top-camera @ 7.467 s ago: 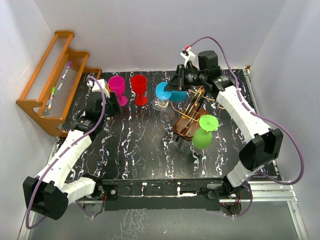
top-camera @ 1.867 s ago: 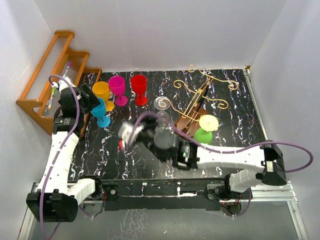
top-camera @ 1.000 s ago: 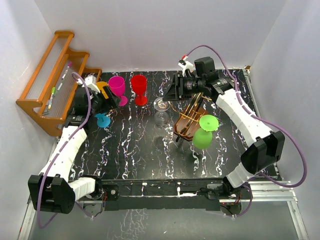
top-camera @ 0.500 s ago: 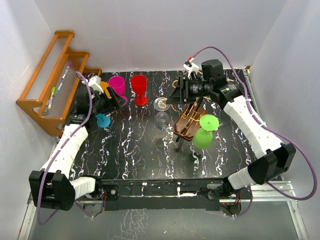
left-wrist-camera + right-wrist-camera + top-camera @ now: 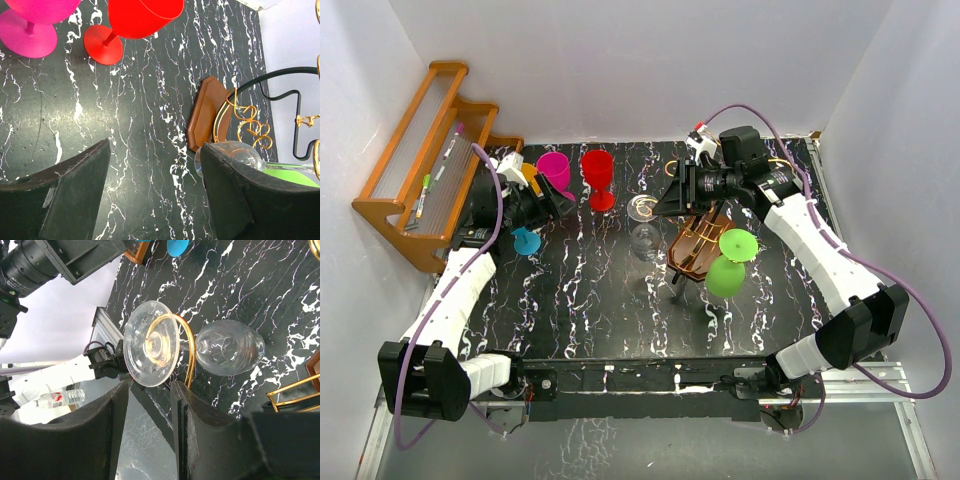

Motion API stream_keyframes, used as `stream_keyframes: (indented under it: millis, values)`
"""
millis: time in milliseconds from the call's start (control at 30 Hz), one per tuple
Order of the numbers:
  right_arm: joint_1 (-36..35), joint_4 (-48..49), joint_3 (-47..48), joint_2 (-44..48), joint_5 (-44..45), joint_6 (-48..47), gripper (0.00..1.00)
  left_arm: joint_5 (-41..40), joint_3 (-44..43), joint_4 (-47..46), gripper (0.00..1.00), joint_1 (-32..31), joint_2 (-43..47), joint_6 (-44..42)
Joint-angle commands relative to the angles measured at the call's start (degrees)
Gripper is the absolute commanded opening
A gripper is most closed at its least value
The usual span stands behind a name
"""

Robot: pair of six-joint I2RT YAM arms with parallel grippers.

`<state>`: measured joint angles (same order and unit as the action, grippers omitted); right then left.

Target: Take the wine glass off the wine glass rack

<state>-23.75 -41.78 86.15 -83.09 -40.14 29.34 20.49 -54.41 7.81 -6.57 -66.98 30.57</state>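
Clear wine glass (image 5: 227, 347), base-up — hung on rack (image 5: 692, 248)

Tabletop of black marble-look stone (image 5: 590, 290): white veining. Colourless transparent wine glass (image 5: 227, 347). Violin-shaped wooden wine glass rack (image 5: 206, 115): brown; wire arms (image 5: 188, 347) gold. Plastic goblets: magenta goblet (image 5: 555, 170), red goblet (image 5: 598, 170), green goblet (image 5: 725, 277), blue goblet (image 5: 526, 240). Stepped wooden shelf (image 5: 395, 205): orange-brown.

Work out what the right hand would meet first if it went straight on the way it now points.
Probably the round foot of the clear wine glass, hung on a gold wire arm, dead ahead of the open right hand. Nothing else shows between, though depth is unclear.
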Motion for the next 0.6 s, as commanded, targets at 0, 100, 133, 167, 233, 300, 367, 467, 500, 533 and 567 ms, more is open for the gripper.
stream_keyframes:
  millis: [0, 100, 133, 167, 233, 300, 367, 467, 500, 533, 567]
  values:
    - [-0.06, 3.95, -0.26, 1.51, -0.52, 0.99, 0.41, 1.68, -1.67, 0.34, 0.70, -0.20, 1.01, 0.15]
    - [-0.07, 4.83, -0.09, 1.09, -0.98, 1.32, 0.41, 1.57, -1.41, 0.45, 0.70, -0.16, 1.27, 0.15]
    - [-0.05, 4.97, 0.10, 0.85, -0.81, 1.41, 0.41, 1.48, -1.32, 0.51, 0.70, -0.24, 1.36, 0.11]
    - [-0.07, 5.21, 0.22, 0.72, -0.67, 1.48, 0.41, 1.48, -1.27, 0.51, 0.70, -0.20, 1.37, 0.11]
    - [-0.07, 5.67, 0.45, 0.49, -0.73, 1.74, 0.41, 1.40, -1.16, 0.45, 0.70, -0.20, 1.39, 0.11]
    - [-0.05, 6.12, 0.80, 0.04, -0.77, 1.98, 0.40, 1.39, -1.18, 0.37, 0.70, -0.20, 1.41, 0.08]
    - [-0.07, 6.47, 1.22, -0.54, -1.02, 2.11, 0.40, 1.44, -1.10, 0.27, 0.70, -0.18, 1.41, 0.09]
    - [-0.07, 7.20, 1.74, -1.46, -1.52, 2.26, 0.40, 1.42, -0.90, 0.19, 0.70, -0.20, 1.46, -0.01]
    - [-0.09, 7.50, 1.81, -1.65, -1.82, 2.38, 0.39, 1.40, -0.88, 0.18, 0.70, -0.24, 1.50, -0.06]
    - [-0.14, 7.74, 1.83, -1.89, -2.01, 2.45, 0.39, 1.32, -0.75, 0.17, 0.70, -0.19, 1.50, -0.07]
    - [-0.11, 7.94, 1.91, -2.10, -2.16, 2.56, 0.39, 1.31, -0.71, 0.14, 0.70, -0.20, 1.50, -0.08]
